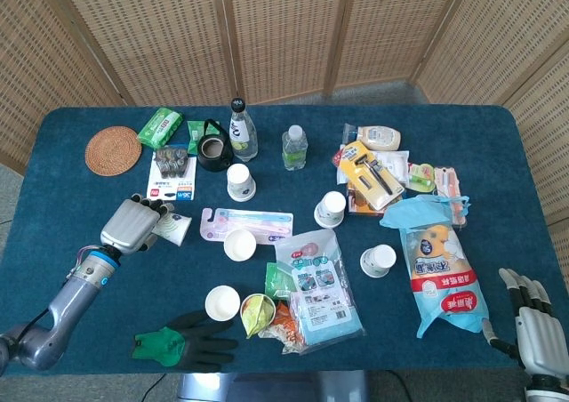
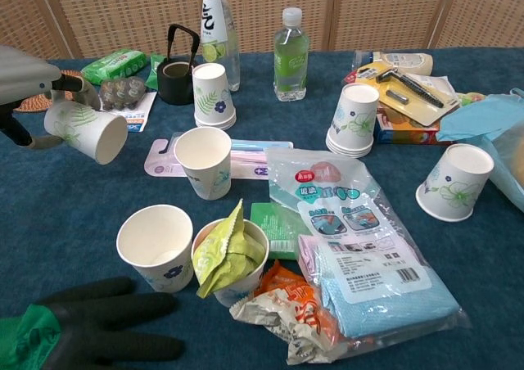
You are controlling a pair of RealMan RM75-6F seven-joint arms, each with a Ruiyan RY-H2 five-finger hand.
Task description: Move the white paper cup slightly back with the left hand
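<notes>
Staged test room: woven screens (image 1: 293, 28), blue-clothed table (image 1: 80, 269) strewn with household goods

Head view overhead, whole table (image 1: 53, 153); chest view low, near.

Left hand (image 1: 132, 225) raised, fingers (image 1: 151, 207) curled gripping; right hand (image 1: 532, 317) idle, fingers spread.

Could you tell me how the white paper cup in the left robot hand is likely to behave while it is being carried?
The white paper cup looks thin-walled and empty, so it is probably very light and may dent if the left robot hand squeezes hard. It is held tilted, mouth sideways; set down like that, it would likely roll rather than stand.
</notes>
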